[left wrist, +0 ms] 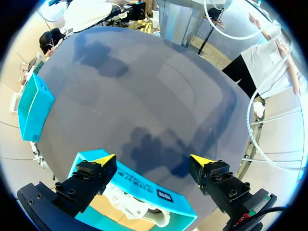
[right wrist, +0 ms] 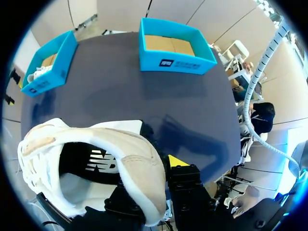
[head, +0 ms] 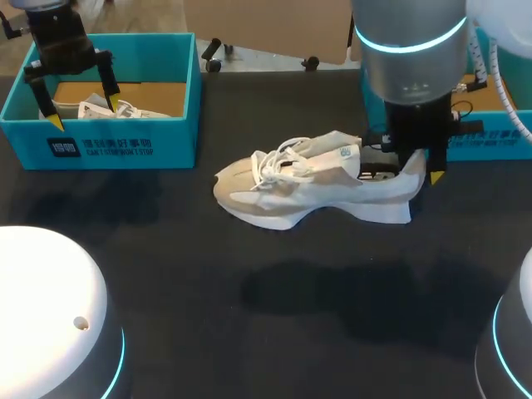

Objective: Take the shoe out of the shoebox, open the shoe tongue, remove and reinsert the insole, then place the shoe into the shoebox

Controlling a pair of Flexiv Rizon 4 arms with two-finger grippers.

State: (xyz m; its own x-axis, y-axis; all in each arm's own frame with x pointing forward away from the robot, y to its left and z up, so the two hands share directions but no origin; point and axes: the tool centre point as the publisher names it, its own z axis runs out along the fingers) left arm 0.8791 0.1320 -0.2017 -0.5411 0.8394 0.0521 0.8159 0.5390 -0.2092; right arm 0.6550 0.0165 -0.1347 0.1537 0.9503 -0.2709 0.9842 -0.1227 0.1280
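A white and beige shoe (head: 316, 184) hangs above the dark table, toe to the left and laces loose. My right gripper (head: 416, 170) is shut on its heel collar (right wrist: 139, 168), one finger outside with its yellow tip (right wrist: 178, 161) showing, the other hidden inside the shoe (right wrist: 72, 163). My left gripper (head: 81, 112) hangs open over the teal shoebox (head: 166, 137) at the back left, nothing between its fingers. In the left wrist view that gripper (left wrist: 153, 160) spans the box's front wall (left wrist: 144, 187). A second white shoe (head: 112, 108) lies in that box.
Another teal shoebox (head: 490, 141) stands at the back right, behind my right arm; the right wrist view shows this box (right wrist: 175, 50) with a bare cardboard floor. Open table lies in front of the shoe and between the two boxes.
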